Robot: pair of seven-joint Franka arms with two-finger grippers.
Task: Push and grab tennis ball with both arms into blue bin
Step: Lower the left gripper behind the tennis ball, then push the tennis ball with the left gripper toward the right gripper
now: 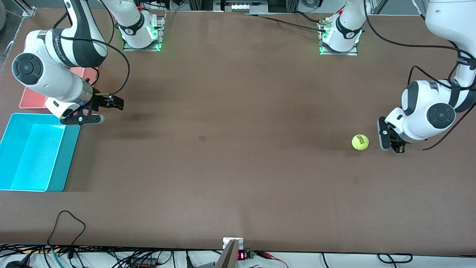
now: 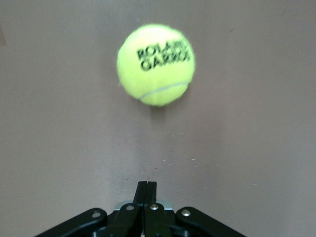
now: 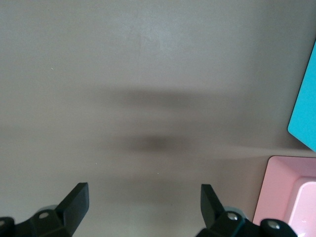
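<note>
Left tool (image 1: 386, 140) pinched closed just beside tennis ball (image 1: 360, 142), lined up for shoving; right tool (image 1: 99, 110) wide open, waiting by blue bin (image 1: 70, 156) for catching

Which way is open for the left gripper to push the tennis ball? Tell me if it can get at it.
Probably yes. The left gripper, fingers shut, sits beside the tennis ball with only bare table between them, and the way toward the blue bin looks free.
</note>
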